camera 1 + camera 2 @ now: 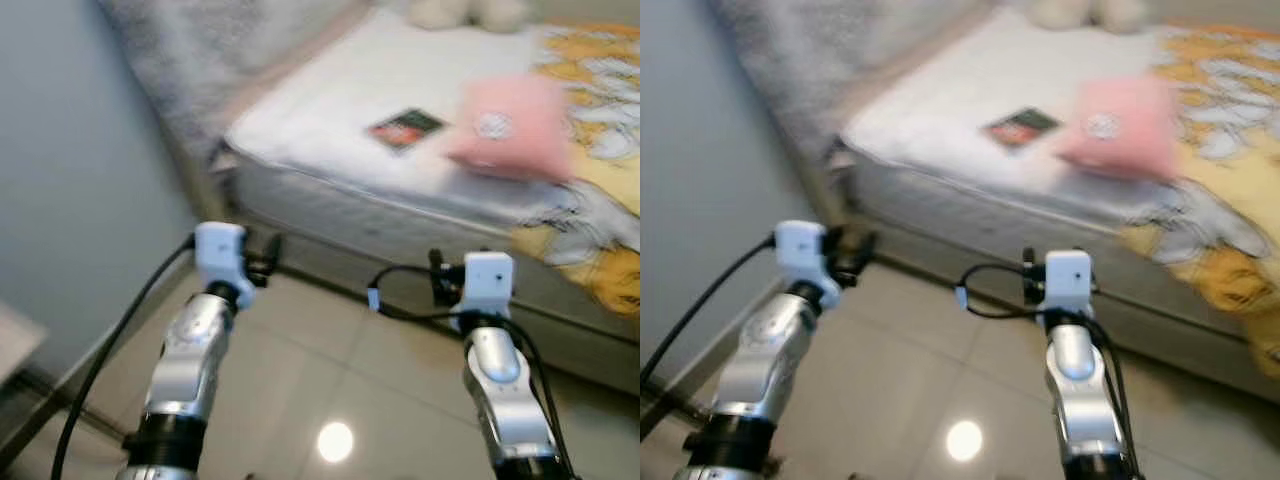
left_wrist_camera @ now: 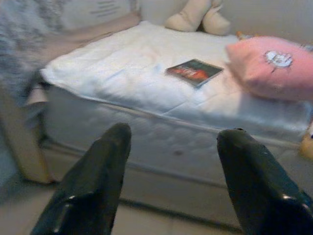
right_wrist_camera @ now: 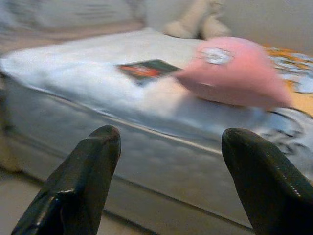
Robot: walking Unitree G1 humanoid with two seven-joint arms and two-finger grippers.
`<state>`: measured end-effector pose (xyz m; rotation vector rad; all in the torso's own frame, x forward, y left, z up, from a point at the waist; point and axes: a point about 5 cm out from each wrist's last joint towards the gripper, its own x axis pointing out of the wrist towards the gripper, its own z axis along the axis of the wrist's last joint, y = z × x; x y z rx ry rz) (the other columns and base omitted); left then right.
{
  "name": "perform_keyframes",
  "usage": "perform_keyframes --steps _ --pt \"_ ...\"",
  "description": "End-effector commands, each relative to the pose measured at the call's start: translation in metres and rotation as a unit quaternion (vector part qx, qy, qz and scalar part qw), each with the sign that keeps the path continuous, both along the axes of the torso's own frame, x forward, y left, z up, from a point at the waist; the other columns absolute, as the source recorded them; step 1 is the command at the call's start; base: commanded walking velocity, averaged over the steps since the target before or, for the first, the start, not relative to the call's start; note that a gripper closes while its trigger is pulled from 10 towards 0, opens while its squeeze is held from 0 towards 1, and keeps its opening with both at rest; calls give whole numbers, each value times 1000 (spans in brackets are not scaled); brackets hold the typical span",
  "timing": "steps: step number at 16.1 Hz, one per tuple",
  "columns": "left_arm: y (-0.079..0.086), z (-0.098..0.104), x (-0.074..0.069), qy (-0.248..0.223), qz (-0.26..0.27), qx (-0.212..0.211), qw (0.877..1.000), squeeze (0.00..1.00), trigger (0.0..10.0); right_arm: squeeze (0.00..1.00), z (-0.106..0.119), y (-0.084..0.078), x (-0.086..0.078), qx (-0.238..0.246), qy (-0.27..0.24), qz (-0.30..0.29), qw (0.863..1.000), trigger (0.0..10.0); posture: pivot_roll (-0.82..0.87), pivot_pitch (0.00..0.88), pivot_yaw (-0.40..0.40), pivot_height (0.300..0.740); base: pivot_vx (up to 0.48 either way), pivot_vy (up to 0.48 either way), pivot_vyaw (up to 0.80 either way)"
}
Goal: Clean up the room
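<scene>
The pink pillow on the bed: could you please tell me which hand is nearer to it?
Right. The right hand hangs just below the pink pillow, short of the mattress; the left hand is farther left, near the bed's corner.

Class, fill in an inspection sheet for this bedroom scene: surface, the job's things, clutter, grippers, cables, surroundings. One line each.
Surface: white mattress, partly bare; tiled floor in front.
Job's things: dark book lying flat on the mattress; pink pillow beside it.
Clutter: yellow patterned blanket draped over the bed's edge; beige plush toy at the far end.
Grippers: left gripper and right gripper both open, held short of the bed, holding nothing.
Cables: black cable along the left arm; another by the right wrist.
Surroundings: grey wall on the left.
</scene>
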<state>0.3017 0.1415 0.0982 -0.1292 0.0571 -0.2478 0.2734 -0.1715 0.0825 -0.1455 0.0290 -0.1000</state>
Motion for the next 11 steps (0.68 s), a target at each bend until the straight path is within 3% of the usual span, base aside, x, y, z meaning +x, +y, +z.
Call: perform_keyframes --steps 1,2,6,9,11 --pt "-8 0 0 2 -2 -15 1000 804 10000 0 1 -15 -2 -3 1 -27 1000 10000 -156 0 51 723 251 -405 -688" --pt "-10 -1 -1 2 4 -17 1000 1000 10000 0 -2 -20 -3 -2 10 -36 999 10000 -156 0 49 723 274 -390 -688" --pt "-13 -5 0 9 2 -8 1000 1000 10000 0 3 -19 -2 -7 -8 -31 999 10000 -159 0 53 723 158 -94 -173" --pt "0 -3 2 1 47 11 999 1000 10000 0 3 -12 1 2 -3 -14 1000 10000 -156 0 52 723 0 0 0" --pt "10 0 1 -15 87 30 996 1000 10000 0 2 -11 2 -26 6 -23 999 10000 -156 0 55 723 0 0 0"
